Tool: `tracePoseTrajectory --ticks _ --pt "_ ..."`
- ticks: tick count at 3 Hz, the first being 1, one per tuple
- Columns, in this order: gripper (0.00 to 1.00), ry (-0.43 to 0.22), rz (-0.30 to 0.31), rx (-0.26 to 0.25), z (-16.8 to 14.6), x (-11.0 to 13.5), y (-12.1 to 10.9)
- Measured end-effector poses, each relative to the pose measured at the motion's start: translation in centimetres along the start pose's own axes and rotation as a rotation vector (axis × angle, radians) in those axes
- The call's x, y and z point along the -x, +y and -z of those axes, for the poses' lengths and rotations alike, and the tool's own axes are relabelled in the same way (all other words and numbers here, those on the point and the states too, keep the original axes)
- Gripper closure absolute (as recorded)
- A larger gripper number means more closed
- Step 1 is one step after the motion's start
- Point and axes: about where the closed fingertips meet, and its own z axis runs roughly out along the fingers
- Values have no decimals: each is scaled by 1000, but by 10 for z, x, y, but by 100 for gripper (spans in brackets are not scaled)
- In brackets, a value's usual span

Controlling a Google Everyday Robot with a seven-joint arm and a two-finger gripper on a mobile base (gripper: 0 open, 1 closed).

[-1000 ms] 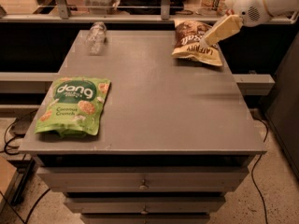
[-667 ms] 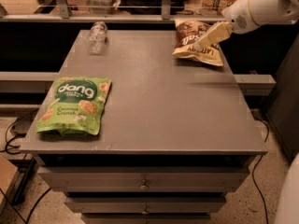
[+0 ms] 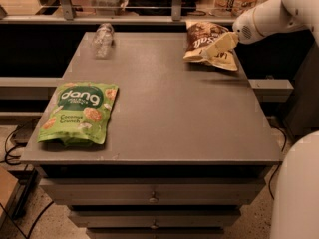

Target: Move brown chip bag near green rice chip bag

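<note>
The brown chip bag lies at the table's far right corner, dark brown with a yellow band and white lettering. The green rice chip bag lies flat near the front left corner, bright green with a white "dang" logo. My gripper reaches in from the right on the white arm and sits low over the brown bag's near right part, clear of its surface. The two bags are far apart, at opposite corners of the table.
A clear plastic bottle lies at the far left of the grey table. Drawers run below the front edge. A ledge with rails and clutter runs behind the table. A white robot part fills the lower right.
My gripper has moved left and down, from beside the brown chip bag's right edge to over the bag. Neither bag has moved.
</note>
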Motion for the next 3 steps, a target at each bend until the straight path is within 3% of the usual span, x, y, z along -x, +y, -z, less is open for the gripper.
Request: tracePoseTrajectory --ticks 2,3 --pt "0 60 -66 31 -32 -27 4" --pt "18 69 -94 26 -36 -35 4"
